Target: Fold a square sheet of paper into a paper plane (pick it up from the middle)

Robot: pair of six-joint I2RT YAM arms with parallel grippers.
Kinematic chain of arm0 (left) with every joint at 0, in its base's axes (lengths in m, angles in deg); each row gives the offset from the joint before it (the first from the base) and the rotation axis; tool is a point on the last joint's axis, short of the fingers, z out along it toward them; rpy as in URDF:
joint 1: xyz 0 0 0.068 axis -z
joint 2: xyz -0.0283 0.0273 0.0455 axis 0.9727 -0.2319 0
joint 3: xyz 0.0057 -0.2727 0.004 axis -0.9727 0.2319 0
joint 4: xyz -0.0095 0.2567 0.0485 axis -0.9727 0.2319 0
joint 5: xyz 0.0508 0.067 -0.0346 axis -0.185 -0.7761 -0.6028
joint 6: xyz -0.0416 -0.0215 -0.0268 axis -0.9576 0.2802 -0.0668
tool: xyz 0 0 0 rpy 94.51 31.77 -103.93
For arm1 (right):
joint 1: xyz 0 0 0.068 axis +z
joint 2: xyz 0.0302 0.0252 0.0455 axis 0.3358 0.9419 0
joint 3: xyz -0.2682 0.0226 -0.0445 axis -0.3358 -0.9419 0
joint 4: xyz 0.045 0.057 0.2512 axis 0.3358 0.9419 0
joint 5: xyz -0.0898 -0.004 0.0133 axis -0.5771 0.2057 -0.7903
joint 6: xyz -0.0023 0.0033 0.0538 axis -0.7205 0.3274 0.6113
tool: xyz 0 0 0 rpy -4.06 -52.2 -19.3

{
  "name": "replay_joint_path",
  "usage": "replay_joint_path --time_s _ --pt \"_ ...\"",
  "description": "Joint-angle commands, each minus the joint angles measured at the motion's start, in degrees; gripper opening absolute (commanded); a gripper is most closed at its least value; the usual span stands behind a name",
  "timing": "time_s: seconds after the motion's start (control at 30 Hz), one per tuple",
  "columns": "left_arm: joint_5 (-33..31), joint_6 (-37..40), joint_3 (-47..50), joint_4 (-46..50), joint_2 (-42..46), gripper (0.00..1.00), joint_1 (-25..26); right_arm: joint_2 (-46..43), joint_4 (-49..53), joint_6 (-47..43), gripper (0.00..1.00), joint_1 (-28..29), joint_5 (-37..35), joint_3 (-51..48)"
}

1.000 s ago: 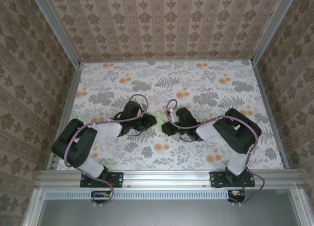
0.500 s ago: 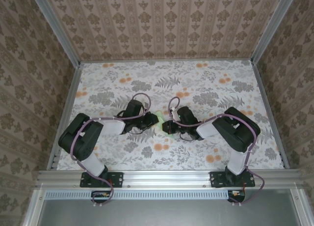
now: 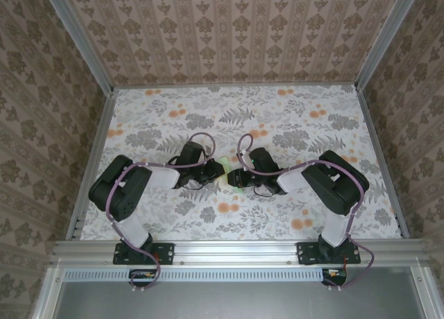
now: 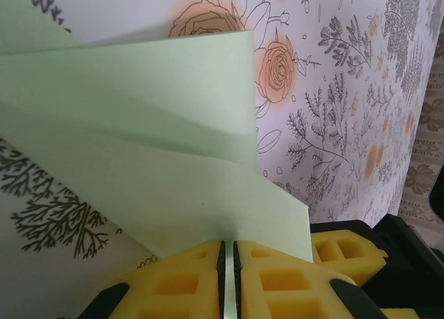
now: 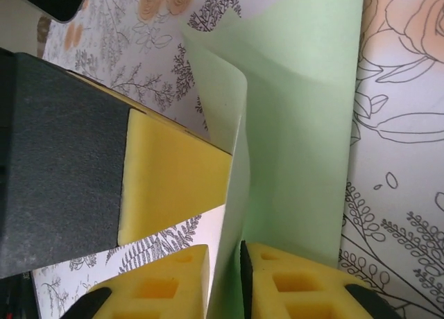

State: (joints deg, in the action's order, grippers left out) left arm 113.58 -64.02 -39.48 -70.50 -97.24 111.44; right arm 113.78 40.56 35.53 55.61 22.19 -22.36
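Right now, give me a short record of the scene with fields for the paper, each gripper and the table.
paper: pale green, creased into overlapping layers, not yet a dart shape
paper position: between the two grippers, mid-table
left gripper: shut on the paper's edge
right gripper: paper runs between its pads; whether it pinches is unclear
arms: wrists facing each other, close together
table: floral cloth, walled on three sides
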Motion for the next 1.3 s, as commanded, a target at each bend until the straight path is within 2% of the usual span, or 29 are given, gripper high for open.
replay_joint_path --time_s 0.0,0.4,0.67,0.8,1.0,1.27 --pt "0.8 -0.1 -1.3 -1.0 -0.8 0.15 0.3 -2.2 7.7 -1.6 0.23 -0.2 0.7 1.2" --pt "1.1 0.0 -1.4 -0.8 -1.2 0.15 0.3 -8.2 17.9 -2.8 0.28 -0.3 0.5 3.0" --pt "1.5 -0.1 -1.4 -1.1 -1.1 0.15 0.4 -8.6 22.7 -4.4 0.24 -0.3 -0.6 3.3" --pt "1.5 -0.1 -1.4 -0.9 -0.8 0.14 0.4 -7.8 22.7 -4.9 0.23 -0.2 -1.0 3.1" --pt "1.9 0.2 -1.7 -1.0 -0.5 0.14 0.3 -6.0 22.0 -4.8 0.16 -0.4 -0.7 3.1" --pt "3.0 2.0 -1.8 -0.8 1.7 0.16 0.0 -5.0 16.9 -0.6 0.1 -1.9 2.8 0.6"
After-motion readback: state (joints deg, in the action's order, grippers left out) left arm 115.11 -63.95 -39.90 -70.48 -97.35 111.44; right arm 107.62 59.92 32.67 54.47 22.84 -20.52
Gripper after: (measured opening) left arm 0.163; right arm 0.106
